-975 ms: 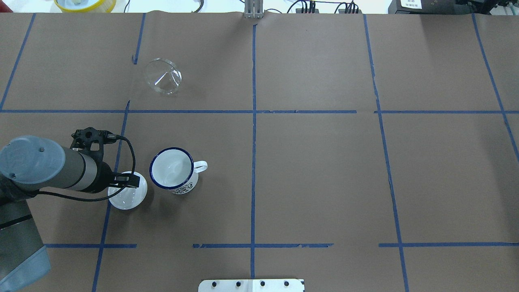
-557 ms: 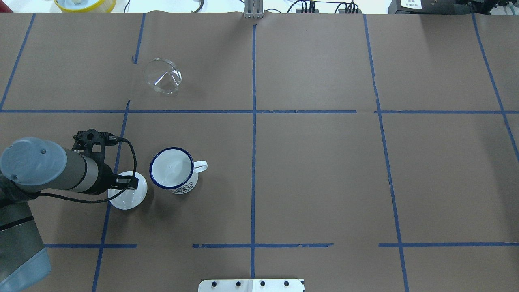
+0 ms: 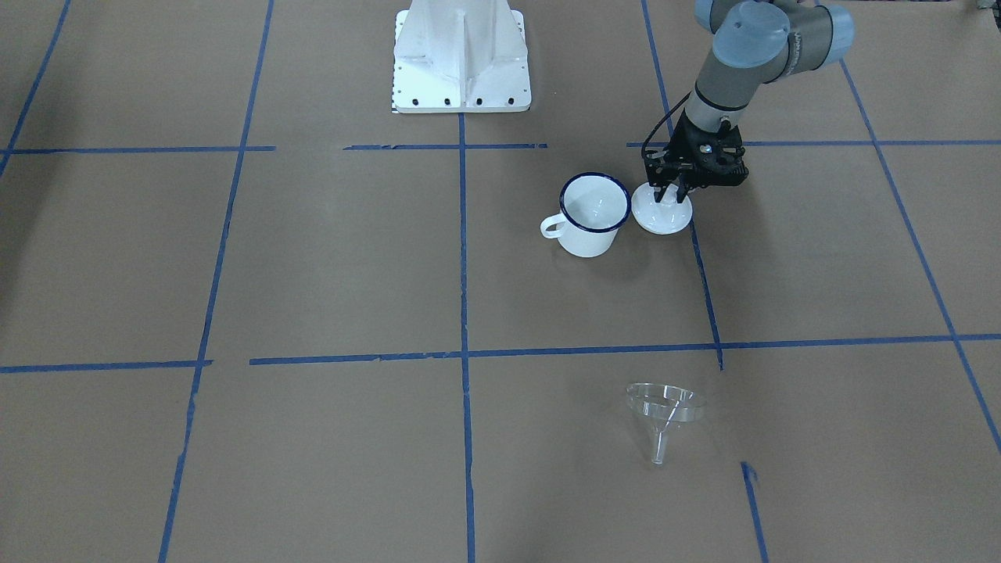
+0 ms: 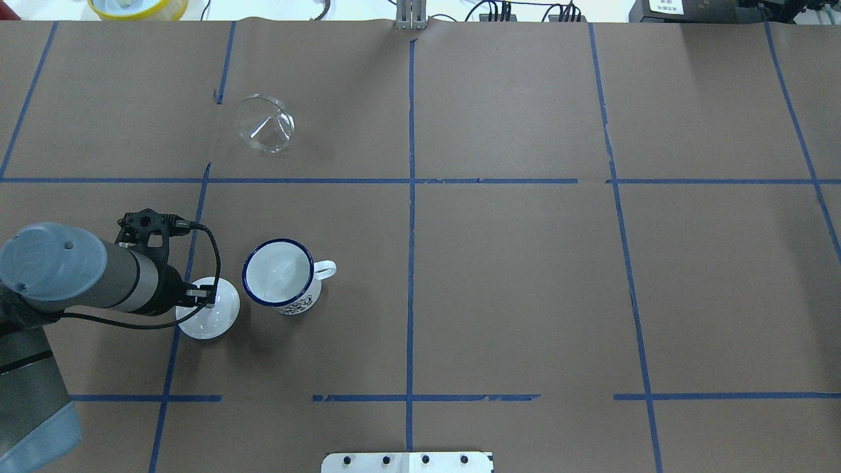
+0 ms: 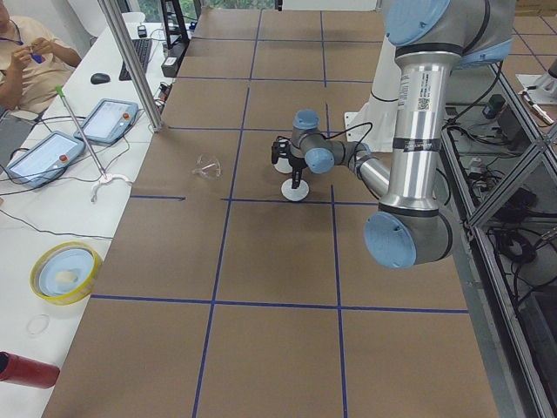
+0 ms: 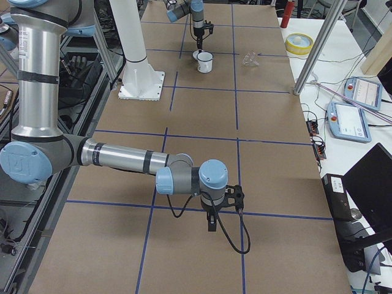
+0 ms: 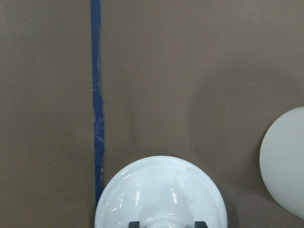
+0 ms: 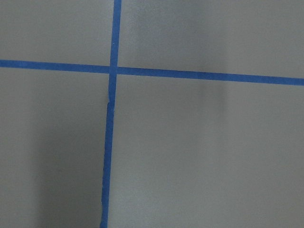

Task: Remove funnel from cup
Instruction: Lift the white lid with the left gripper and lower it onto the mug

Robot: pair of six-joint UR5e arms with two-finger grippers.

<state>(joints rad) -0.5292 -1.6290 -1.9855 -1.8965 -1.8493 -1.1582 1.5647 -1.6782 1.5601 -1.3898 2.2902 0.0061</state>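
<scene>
The clear funnel (image 4: 265, 125) lies on its side on the brown table, far from the cup; it also shows in the front-facing view (image 3: 663, 407). The cup (image 4: 279, 276), a white mug with a dark blue rim, stands upright with nothing in it (image 3: 594, 215). A round white knobbed lid (image 4: 213, 318) lies just left of the cup. My left gripper (image 4: 200, 295) points down over the lid, its fingers closing on the knob; the left wrist view shows the lid (image 7: 161, 194) with a fingertip on each side of the knob. My right gripper (image 6: 211, 223) hangs over bare table far away; I cannot tell its state.
The robot's white base plate (image 4: 407, 462) is at the near table edge. A yellow bowl (image 4: 138, 6) sits beyond the far left edge. Tablets (image 5: 113, 117) and a seated person are on a side table past the funnel. Blue tape lines grid the table.
The left gripper's fingers have drawn together over the lid and now sit close on each side of its knob. The funnel, cup and lid have not moved.
</scene>
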